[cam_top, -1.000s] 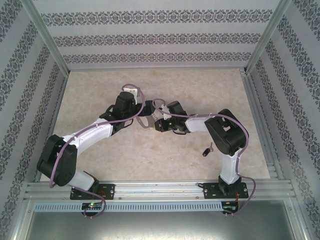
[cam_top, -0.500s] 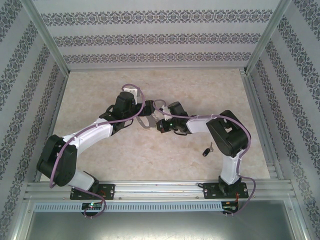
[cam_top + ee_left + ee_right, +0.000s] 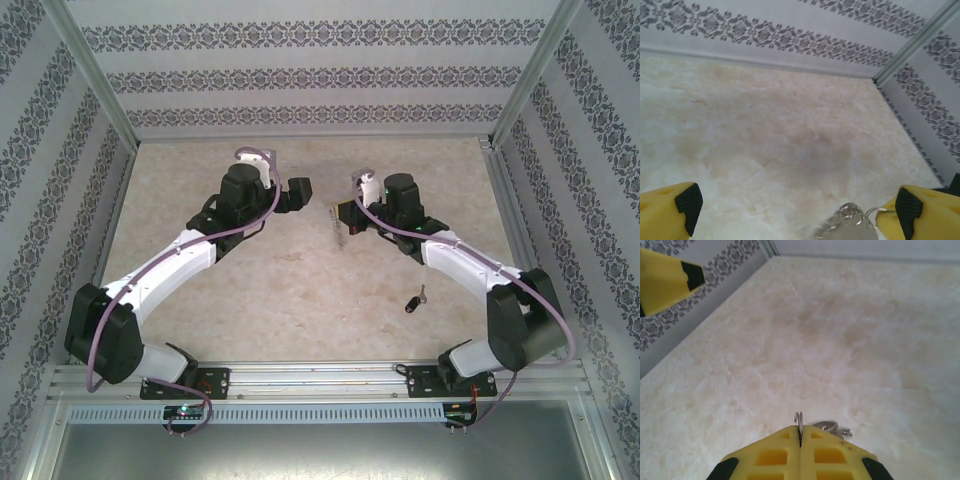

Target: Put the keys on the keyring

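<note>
The keyring [image 3: 799, 421] hung clear of the table [image 3: 250, 290], pinched by its thin wire between the fully closed right jaws. It hung just beside the left jaws, which stood wide open and empty. The key [image 3: 414, 300] lay on the table near the right arm's base, well apart from both, so the step in hand was presenting the ring, with threading not yet begun. Next, I judge, the left jaws had to take hold of the ring held by the right jaws — a fine alignment. A second earlier both wrists were huddled together nearer mid-table; they had since drawn apart and moved farther back, while the key stayed put.
</note>
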`<state>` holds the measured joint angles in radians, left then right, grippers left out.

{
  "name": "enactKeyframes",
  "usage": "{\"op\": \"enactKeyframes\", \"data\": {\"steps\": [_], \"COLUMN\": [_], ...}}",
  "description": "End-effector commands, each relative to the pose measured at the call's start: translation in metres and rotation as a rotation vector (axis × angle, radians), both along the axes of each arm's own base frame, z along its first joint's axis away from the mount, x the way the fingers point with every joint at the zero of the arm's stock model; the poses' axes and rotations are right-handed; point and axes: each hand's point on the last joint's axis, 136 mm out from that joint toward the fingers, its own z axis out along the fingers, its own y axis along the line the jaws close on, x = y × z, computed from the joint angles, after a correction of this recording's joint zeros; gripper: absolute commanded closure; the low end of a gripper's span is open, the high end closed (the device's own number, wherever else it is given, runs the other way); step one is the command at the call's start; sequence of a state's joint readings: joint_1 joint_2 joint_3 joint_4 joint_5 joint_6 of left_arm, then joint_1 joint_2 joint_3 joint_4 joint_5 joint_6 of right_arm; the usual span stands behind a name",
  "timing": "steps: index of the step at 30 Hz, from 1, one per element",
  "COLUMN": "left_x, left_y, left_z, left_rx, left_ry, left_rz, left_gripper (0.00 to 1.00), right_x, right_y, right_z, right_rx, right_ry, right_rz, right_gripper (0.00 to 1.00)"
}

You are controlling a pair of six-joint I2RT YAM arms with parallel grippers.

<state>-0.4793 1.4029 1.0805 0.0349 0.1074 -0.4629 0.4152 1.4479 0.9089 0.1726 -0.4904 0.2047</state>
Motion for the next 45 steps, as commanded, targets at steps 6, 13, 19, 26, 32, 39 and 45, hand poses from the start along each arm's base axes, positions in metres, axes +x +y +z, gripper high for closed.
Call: {"op": "enactKeyframes", "data": {"steps": [6, 13, 19, 26, 32, 39, 45], "left_x": [-0.021, -0.041, -0.051, -0.057, -0.056, -0.049, -0.045], "left_y": [-0.024, -0.044, -0.058, -0.07, -0.076, -0.082, -0.084], "left_z": [0.027, 0.035, 0.043, 0.04, 0.042, 0.041, 0.047], "left_rx": [-0.014, -0.111, -0.181, -0.24, -0.265, -0.294, -0.31], "left_ry": [-0.056, -0.058, -0.068, -0.048, -0.055, -0.05, -0.068], "left_rz": [-0.279, -0.451, -0.583, -0.677, -0.715, -0.735, -0.732], "left_gripper": [0.0, 0.07, 0.3, 0.53, 0.68, 0.69, 0.68], "right_x": [-0.016, -0.024, -0.025, -0.027, -0.027, -0.03, -0.032], "right_y": [0.0, 0.0, 0.002, 0.003, 0.006, 0.009, 0.009], "right_z": [0.064, 0.082, 0.084, 0.085, 0.084, 0.085, 0.086], "right_rx": [0.077, 0.138, 0.187, 0.264, 0.301, 0.321, 0.325], "right_ry": [-0.186, -0.199, -0.191, -0.166, -0.139, -0.122, -0.121], "right_rz": [0.127, 0.148, 0.156, 0.188, 0.229, 0.257, 0.263], "right_gripper": [1.0, 1.0, 1.0, 1.0, 1.0, 1.0, 1.0]}}
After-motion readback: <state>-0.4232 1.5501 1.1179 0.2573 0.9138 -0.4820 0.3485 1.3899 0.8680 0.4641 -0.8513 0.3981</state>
